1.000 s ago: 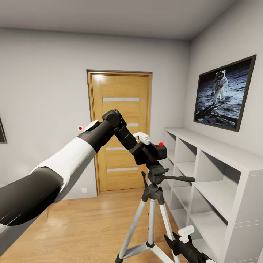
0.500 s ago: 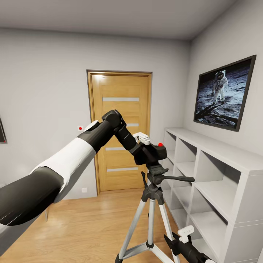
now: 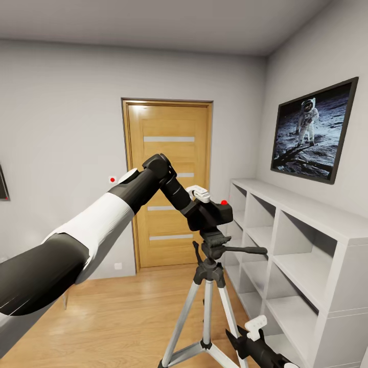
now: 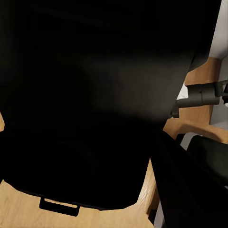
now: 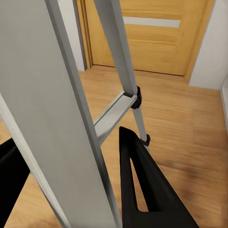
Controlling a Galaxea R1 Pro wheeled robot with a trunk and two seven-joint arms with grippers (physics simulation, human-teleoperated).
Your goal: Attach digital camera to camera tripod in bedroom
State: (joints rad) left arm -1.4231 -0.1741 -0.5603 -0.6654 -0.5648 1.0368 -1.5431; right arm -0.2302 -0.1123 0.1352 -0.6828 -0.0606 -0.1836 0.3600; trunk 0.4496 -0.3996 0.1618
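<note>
The black digital camera (image 3: 215, 214) with its red button (image 3: 224, 203) is held in front of the oak door, and my left gripper (image 3: 200, 213) is shut on it. It hangs right over the black head of the camera tripod (image 3: 206, 286); I cannot tell whether the two touch. In the left wrist view the dark camera body (image 4: 95, 95) is close up, with the tripod's pan handle (image 4: 204, 94) beside it. Low down, my right gripper (image 3: 234, 338) is shut on a silver tripod leg (image 5: 66, 118), which runs between its black fingers (image 5: 142, 190).
White cube shelves (image 3: 301, 245) line the right wall close to the tripod, under a framed astronaut picture (image 3: 313, 130). The oak door (image 3: 168, 184) stands behind. Light wood floor (image 3: 117, 317) lies open to the left of the tripod.
The tripod and my right gripper have shifted a little to the left, so the tripod head sits more squarely under the camera. The left arm and camera have stayed still.
</note>
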